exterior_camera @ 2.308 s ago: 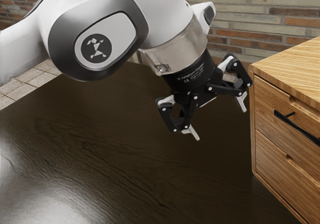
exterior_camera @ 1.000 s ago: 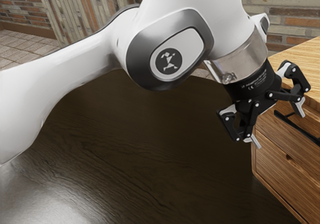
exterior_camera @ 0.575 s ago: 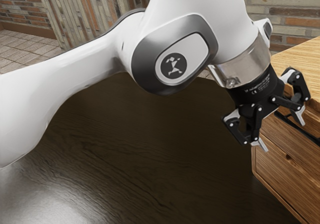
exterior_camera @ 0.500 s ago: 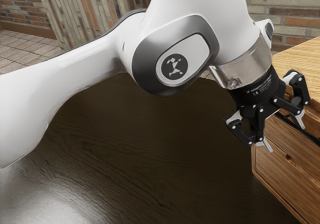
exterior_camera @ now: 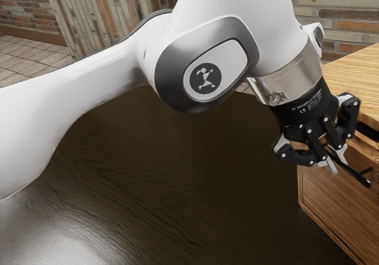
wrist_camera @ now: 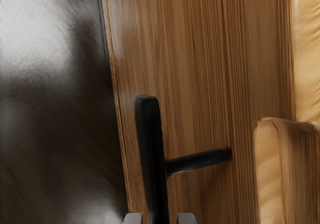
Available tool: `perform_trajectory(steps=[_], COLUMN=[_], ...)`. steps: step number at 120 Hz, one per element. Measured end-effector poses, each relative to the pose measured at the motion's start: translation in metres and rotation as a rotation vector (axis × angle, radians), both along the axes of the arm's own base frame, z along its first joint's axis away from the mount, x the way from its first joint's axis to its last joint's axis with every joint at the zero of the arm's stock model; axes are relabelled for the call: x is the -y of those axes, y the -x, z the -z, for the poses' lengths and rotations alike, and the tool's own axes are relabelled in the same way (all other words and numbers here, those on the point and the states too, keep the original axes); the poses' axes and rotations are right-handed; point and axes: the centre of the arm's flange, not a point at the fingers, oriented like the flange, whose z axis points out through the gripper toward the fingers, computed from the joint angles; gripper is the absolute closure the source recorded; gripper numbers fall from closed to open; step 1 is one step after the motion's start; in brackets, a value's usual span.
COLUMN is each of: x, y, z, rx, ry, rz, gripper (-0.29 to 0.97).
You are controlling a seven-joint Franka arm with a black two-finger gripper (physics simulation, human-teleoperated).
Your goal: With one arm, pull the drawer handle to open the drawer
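While our gripper [exterior_camera: 333, 161] pinched the handle [wrist_camera: 149, 154], we judged a straight, level pull best for opening the drawer [wrist_camera: 200, 73].

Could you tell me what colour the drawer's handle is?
Black; the slim bar handle shows best in the wrist view.

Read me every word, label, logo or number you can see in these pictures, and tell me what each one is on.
Round cap on the arm joint: a white emblem, no letters.
Black collar above the gripper: fine white print, too small to read.
Drawer front and handle: no text.
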Motion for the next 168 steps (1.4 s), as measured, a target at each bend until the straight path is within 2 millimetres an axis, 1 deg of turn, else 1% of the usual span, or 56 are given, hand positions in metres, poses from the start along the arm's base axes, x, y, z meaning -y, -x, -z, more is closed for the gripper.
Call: perform_trajectory(steps=[9, 46, 69, 125, 168], x=[0.000, -0.005, -0.008, -0.021, -0.032], y=[0.002, 0.022, 0.034, 0.072, 0.101], z=[0.003, -0.005, -0.006, -0.010, -0.008], rx=[-0.006, 0.002, 0.004, 0.025, 0.032], ry=[-0.006, -0.026, -0.039, -0.065, -0.078], rz=[-0.002, -0.014, -0.022, -0.049, -0.070], gripper=[0.74, 0.78, 0.79, 0.79, 0.79])
